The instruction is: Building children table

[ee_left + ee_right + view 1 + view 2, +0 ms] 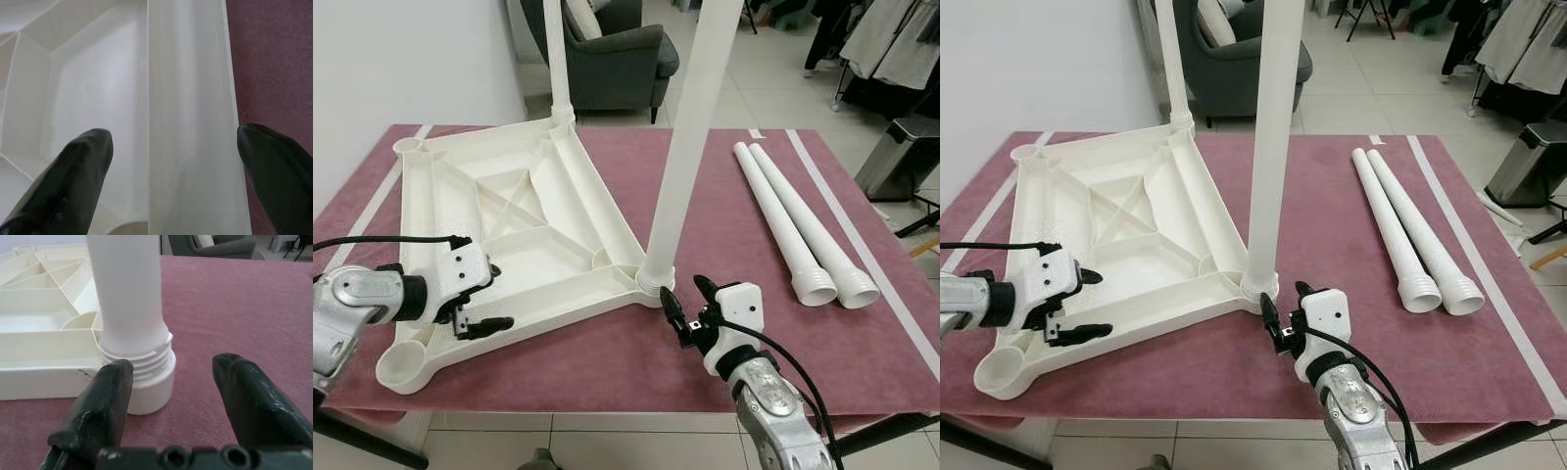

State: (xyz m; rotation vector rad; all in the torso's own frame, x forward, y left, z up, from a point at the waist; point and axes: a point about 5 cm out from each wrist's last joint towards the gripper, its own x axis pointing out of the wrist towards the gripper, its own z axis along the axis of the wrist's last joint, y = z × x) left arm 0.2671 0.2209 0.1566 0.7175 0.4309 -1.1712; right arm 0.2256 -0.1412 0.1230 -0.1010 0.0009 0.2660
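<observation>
My left gripper (481, 299) sits spread open over the front left rim of the upturned tabletop (509, 230), which lies on the mat's (705, 196) left half. Two legs (690, 137) stand in its corners. My right gripper (685, 304), fingers apart, seems just short of the near leg's threaded base. Two loose legs (793, 230) lie toward the right edge.

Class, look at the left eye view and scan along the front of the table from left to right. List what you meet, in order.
Left gripper → upside-down white tabletop → upright leg in its near corner socket → right gripper → two loose legs lying side by side on the maroon mat.
</observation>
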